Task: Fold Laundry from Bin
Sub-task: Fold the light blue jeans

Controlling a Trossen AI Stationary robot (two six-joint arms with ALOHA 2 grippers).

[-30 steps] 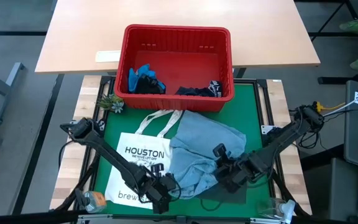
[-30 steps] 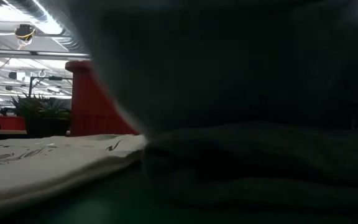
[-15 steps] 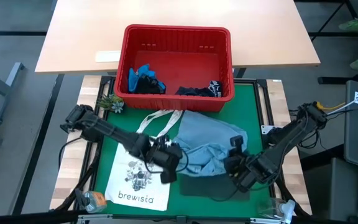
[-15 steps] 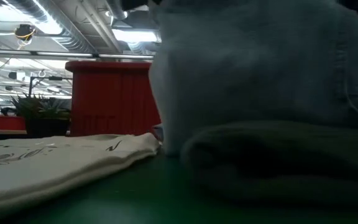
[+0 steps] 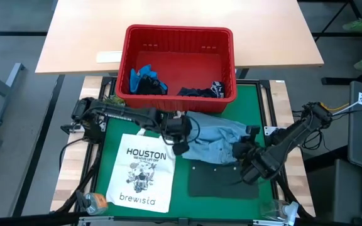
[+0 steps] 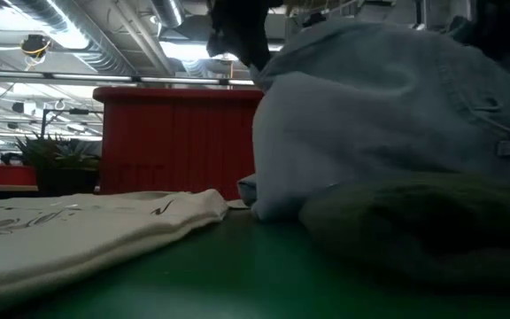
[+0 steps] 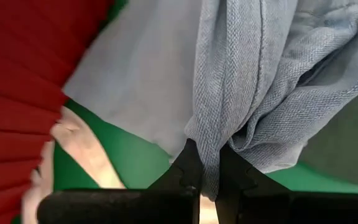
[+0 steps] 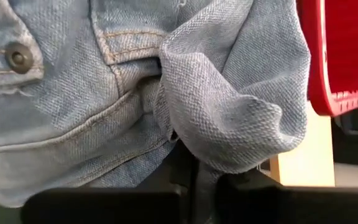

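Observation:
The light blue denim shirt (image 5: 215, 141) is bunched into a band between my two grippers, in front of the red bin (image 5: 222, 100). My left gripper (image 5: 180, 138) is shut on its left end and my right gripper (image 5: 241, 152) on its right end. In the low view the shirt (image 6: 388, 106) hangs down, its lower edge resting on the green mat and on a dark green garment (image 5: 222, 180). That garment lies flat on the mat, nearer the front. A bright blue garment (image 5: 144, 76) and a dark navy one (image 5: 201, 91) lie in the bin. My left gripper (image 7: 205, 152) pinches a bunched fold of the shirt's cloth (image 7: 213, 130) between its two fingers, coming from above and slanting down. The cloth spreads away from the fingers in loose folds. The end in the hold is off the mat. My right gripper (image 8: 197, 163) pinches a folded lump of denim (image 8: 194, 140) between its two fingers, beside a stitched seam and a metal button. It comes slanting down from the table's right. The cloth is slack, and this end is raised off the mat.
The white tote bag (image 5: 140, 172) lies flat on the mat's left half, its handles toward the bin. A small plant (image 5: 113, 103) stands at the bin's left corner. A wooden table (image 5: 74, 37) stands behind the bin.
My left gripper has gone from the table's near edge toward the bin, rising and drawing the shirt's near edge with it. My right gripper has shifted a little toward the far right and rolled. The shirt, spread out before, is now bunched, and has come off the dark green garment.

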